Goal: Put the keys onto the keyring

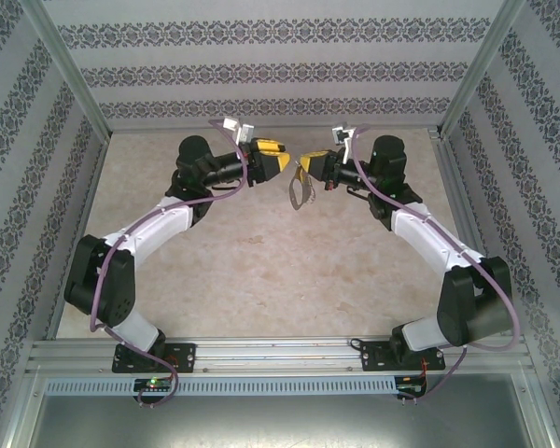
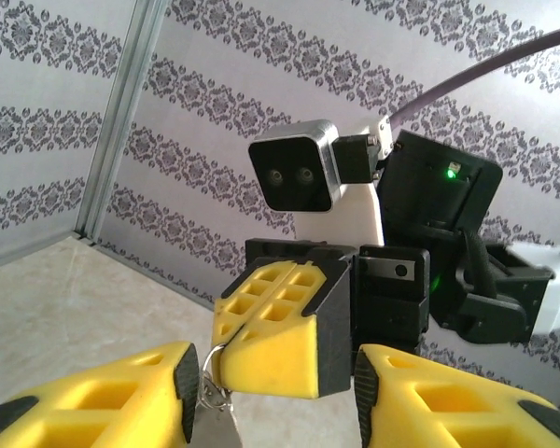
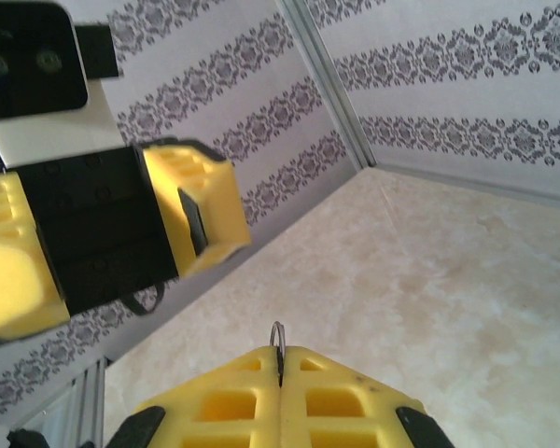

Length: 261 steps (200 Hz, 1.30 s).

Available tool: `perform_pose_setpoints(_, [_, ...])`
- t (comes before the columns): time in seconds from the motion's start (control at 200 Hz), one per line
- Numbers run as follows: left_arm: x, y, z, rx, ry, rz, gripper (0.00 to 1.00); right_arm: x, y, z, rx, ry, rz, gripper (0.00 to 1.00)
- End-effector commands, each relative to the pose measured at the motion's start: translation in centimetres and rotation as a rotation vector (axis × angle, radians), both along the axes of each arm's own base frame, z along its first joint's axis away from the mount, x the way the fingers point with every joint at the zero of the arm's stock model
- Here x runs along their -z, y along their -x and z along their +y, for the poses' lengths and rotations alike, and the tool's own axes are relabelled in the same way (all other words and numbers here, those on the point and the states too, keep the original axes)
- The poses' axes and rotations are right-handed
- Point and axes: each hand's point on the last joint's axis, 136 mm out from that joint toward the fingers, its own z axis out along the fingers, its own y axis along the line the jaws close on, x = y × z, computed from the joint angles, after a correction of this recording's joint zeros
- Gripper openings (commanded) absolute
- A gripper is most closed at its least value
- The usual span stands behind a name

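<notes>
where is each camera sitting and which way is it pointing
top external: above, behind the arms, looking down at the table; both arms, left gripper facing right gripper.
left wrist: on the left arm, looking at the right gripper; own open fingers below.
right wrist: on the right arm, looking at the left gripper; own shut fingers pinch the keyring.
shared: wrist views see each other's gripper.

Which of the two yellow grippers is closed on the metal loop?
The right gripper: it is pinched shut on the grey metal oval keyring, while the left gripper stands open.
</notes>
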Motion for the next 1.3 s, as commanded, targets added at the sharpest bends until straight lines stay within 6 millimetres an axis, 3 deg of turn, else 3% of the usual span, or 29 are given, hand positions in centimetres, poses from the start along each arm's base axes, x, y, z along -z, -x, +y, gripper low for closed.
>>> perform_pose_setpoints(0.0, [-0.1,0.6,0.6,0.057,-0.066,-0.021,0.49,-1.1,1.4,-0.2,-0.048,0.093,-0.08,0.0])
perform_pose_setpoints(0.24, [2.0,1.1,0.6,0.132,-0.194,0.014,0.5,-0.3,2.4,-0.3,-0.092,0.199,-0.075,0.0])
perform_pose_setpoints(0.57, [4.6,1.2,0.2,0.198,-0.265,0.083,0.51,1.3,3.8,2.2,-0.214,0.291,-0.042,0.0])
perform_pose_setpoints(1.004, [6.0,2.0,-0.1,0.24,-0.26,0.112,0.45,1.8,3.8,2.8,-0.232,0.299,-0.035,0.0])
perform_pose_setpoints(1.299, [6.7,2.3,-0.7,0.262,-0.262,0.129,0.43,1.1,3.7,2.6,-0.227,0.279,-0.049,0.0])
